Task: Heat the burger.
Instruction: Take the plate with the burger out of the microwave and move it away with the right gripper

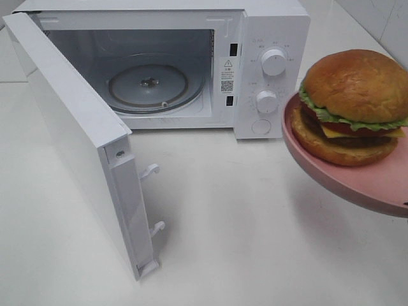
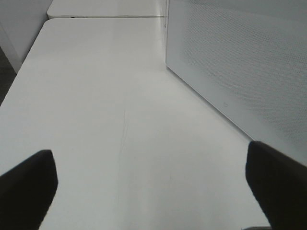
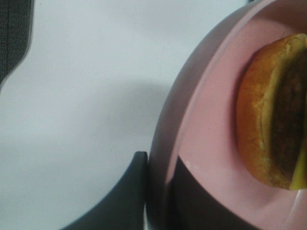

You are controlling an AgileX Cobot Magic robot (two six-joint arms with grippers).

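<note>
The burger point(image 1: 354, 105), with a golden bun, lettuce, tomato, cheese and patty, sits on a pink plate point(image 1: 357, 185) held in the air at the right, in front of the microwave's control panel. In the right wrist view my right gripper point(image 3: 160, 165) is shut on the plate's rim point(image 3: 192, 96), one dark finger point(image 3: 129, 196) outside and one inside, with the burger point(image 3: 259, 124) just beyond. The white microwave point(image 1: 274, 38) stands open, its glass turntable point(image 1: 148, 84) bare. My left gripper point(image 2: 153, 191) is open and empty, low over the table; it does not show in the exterior view.
The microwave door point(image 1: 70, 134) swings out to the left front, with latch hooks on its edge. Its meshed outer face point(image 2: 240, 72) is to one side of my left gripper. Two knobs point(image 1: 273, 62) and a button are on the panel. The white table point(image 1: 242, 242) surrounds it.
</note>
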